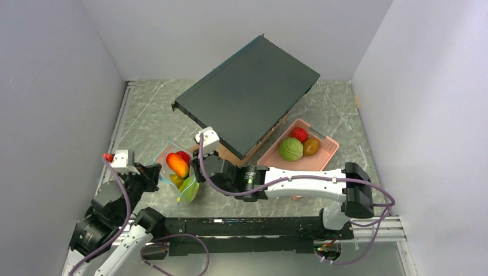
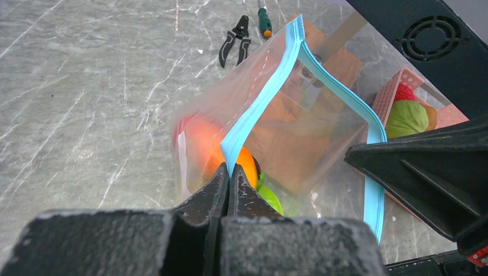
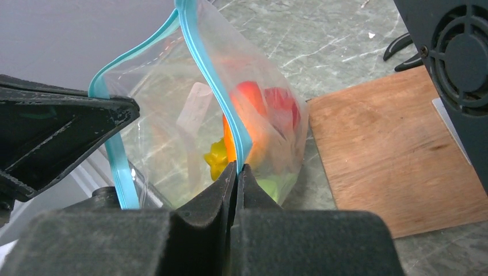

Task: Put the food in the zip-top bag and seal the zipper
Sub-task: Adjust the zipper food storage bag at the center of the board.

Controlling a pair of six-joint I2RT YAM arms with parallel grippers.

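Dark case (image 1: 247,95) and pink tray (image 1: 325,150) lie right of the zip-top bag (image 1: 166,164), which is held upright between the arms. Left gripper (image 2: 230,172) and right gripper (image 3: 237,169) each have their jaws clamped on the zipper (image 2: 270,86). Food (image 3: 253,109) sits inside the bag. The white label (image 3: 194,112) is unreadable. Pliers (image 2: 236,40) beyond the bag show in the left wrist view, not from above.

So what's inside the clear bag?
Inside the zip-top bag: an orange toy fruit, a red one, a yellow piece and something green. The right gripper holds the bag's zipper.
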